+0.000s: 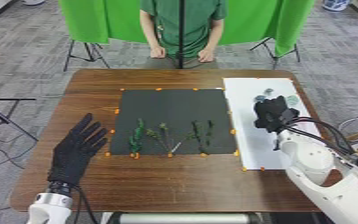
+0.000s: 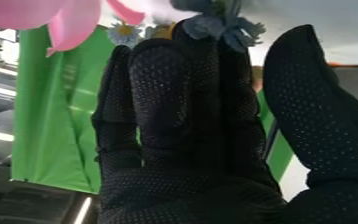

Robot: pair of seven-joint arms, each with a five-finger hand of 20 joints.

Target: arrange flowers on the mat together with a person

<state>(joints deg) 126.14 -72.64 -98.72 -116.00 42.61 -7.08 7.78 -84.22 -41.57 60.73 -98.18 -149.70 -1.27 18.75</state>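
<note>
On the brown worktop [image 1: 175, 189], the dark mat [image 1: 171, 107] lies in the middle and the white board [image 1: 262, 160] at the right. Leafy green stems [image 1: 137, 136] stand out along the mat's near part; they look light and thin, probably springy, and are best pinched low, clear of the leaves. The pink petals [image 2: 73, 25] seem soft and easily creased, so a grip should avoid them. The blue flowers [image 1: 262, 97], at the board's far part, look light too, with small heads that could bend or snag on fabric; I would take them by the stalk.

The right arm [image 1: 318, 165] comes in from the near right, its hand [image 1: 271, 114] over the board, directed to the far side. That hand is partly closed, with the pink petals right by its fingers. The left hand [image 1: 74, 150] is at the near left beside the mat, fingers extended, empty.
</note>
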